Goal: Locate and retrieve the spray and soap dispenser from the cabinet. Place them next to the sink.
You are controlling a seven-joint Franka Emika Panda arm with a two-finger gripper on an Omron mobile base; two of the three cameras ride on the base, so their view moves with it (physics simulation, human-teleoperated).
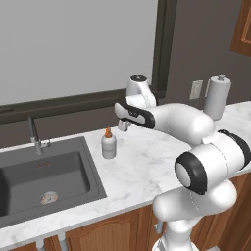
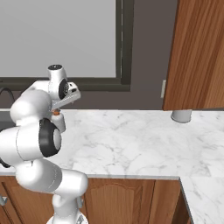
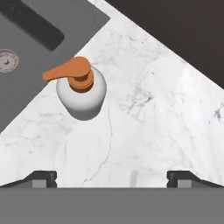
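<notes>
Hand view: soap dispenser (image 3: pixel 81 92) upper left beside sink (image 3: pixel 26 48), gripper (image 3: pixel 112 178) wide open, empty; next, probably fetching spray.

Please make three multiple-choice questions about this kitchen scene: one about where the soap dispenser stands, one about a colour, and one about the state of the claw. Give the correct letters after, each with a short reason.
1. Where does the soap dispenser stand?
A. On the marble counter, beside the sink
B. Inside the sink basin
C. On a cabinet shelf

2. What colour is the pump top of the soap dispenser?
A. Green
B. Orange
C. Blue

3. What is the state of the claw?
A. Shut on the soap dispenser
B. Shut on nothing
C. Open, holding nothing

Answers:
1. A, since the left base view shows the bottle upright on the white marble just past the sink's edge.
2. B, since the hand view shows an orange pump on a pale grey-white body.
3. C, since in the hand view the two fingertips stand far apart with only bare counter between them, and the bottle is apart from them.
</notes>
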